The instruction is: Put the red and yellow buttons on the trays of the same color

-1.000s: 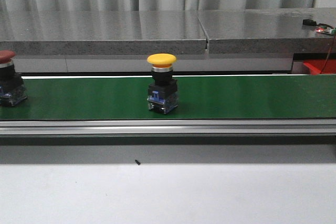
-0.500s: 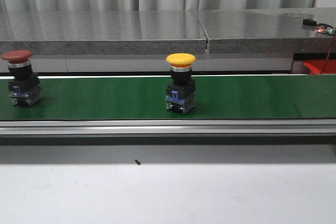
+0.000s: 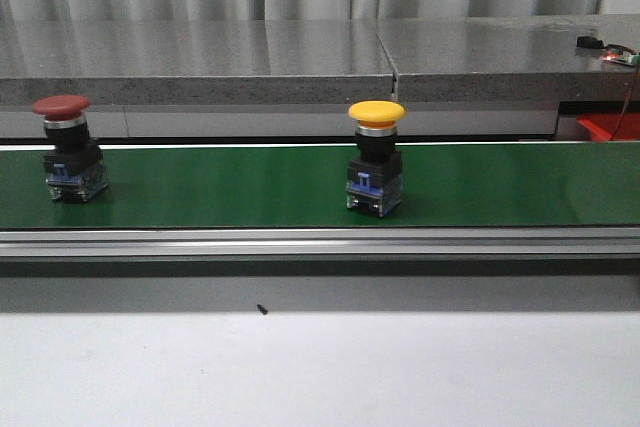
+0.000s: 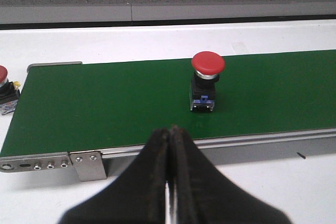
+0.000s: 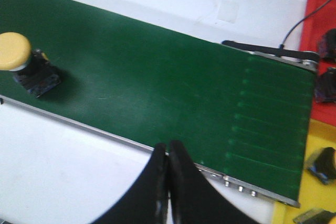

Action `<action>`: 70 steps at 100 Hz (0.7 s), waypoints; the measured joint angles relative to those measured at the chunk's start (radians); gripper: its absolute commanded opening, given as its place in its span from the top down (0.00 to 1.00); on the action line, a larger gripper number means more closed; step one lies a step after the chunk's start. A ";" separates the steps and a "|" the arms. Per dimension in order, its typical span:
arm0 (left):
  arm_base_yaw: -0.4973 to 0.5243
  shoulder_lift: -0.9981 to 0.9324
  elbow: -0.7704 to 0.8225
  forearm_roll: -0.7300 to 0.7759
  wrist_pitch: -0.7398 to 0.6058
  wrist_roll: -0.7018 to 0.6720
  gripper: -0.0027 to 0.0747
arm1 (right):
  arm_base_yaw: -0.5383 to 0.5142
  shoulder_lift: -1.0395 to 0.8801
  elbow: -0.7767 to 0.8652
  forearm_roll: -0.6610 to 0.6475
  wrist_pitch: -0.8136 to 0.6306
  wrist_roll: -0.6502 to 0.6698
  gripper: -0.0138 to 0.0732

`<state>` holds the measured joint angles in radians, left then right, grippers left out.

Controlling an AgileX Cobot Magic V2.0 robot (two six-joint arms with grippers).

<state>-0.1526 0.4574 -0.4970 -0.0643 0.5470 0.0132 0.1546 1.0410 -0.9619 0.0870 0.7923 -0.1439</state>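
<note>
A yellow button (image 3: 376, 157) on a black base stands upright near the middle of the green belt (image 3: 220, 187); the right wrist view shows this yellow button (image 5: 21, 59) too. A red button (image 3: 68, 149) stands upright at the belt's left, also seen as the red button (image 4: 207, 81) in the left wrist view. Another red button (image 4: 4, 90) sits off the belt's end. My left gripper (image 4: 169, 129) is shut and empty over the belt's near rail. My right gripper (image 5: 168, 145) is shut and empty at the near rail. A red tray (image 5: 320, 3) and a yellow tray (image 5: 315, 195) lie past the belt's end.
An aluminium rail (image 3: 320, 242) runs along the belt's near side, with white tabletop (image 3: 320, 367) in front. A grey stone ledge (image 3: 300, 57) runs behind the belt. The trays hold several black button parts (image 5: 321, 165). A black cable (image 5: 299, 22) crosses by the red tray.
Both buttons have travelled to the right along the belt. The red one has come fully into the front view.
</note>
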 measured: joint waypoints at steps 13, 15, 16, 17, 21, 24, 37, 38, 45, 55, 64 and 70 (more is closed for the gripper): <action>0.000 0.000 0.000 0.000 0.000 0.000 0.99 | 0.057 0.121 -0.095 0.000 0.048 0.024 0.39; 0.000 0.000 0.000 0.000 0.000 0.000 0.99 | 0.065 0.132 -0.109 0.000 0.053 0.030 0.35; 0.000 0.000 0.000 0.000 0.000 0.000 0.99 | 0.068 0.144 -0.113 0.000 0.057 0.032 0.31; 0.000 0.000 0.000 0.000 0.000 0.000 0.99 | 0.074 0.150 -0.122 0.000 0.058 0.032 0.30; 0.000 0.000 0.000 0.000 0.000 0.000 0.99 | 0.090 0.183 -0.142 0.000 0.068 0.040 0.21; 0.000 0.000 0.000 0.000 0.000 0.000 0.99 | 0.101 0.204 -0.162 0.000 0.074 0.045 0.16; 0.000 0.000 0.000 0.000 0.000 0.000 0.99 | 0.150 0.302 -0.233 0.000 0.125 0.077 0.11; 0.000 0.000 0.000 0.000 0.000 0.000 0.99 | 0.156 0.307 -0.241 0.002 0.133 0.079 0.11; 0.000 0.000 0.000 0.000 0.000 0.000 0.99 | 0.181 0.357 -0.281 0.008 0.170 0.094 0.11; 0.000 0.000 0.000 0.000 0.000 0.000 0.99 | 0.214 0.424 -0.334 0.011 0.208 0.103 0.11; 0.000 0.000 0.000 0.000 0.000 0.000 0.99 | 0.236 0.475 -0.377 0.015 0.225 0.107 0.11; 0.000 0.000 0.000 0.000 0.000 0.000 0.99 | 0.242 0.504 -0.398 0.016 0.229 0.107 0.11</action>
<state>-0.1526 0.4574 -0.4970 -0.0643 0.5470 0.0132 0.3966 1.5445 -1.3604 0.1031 1.0213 -0.0364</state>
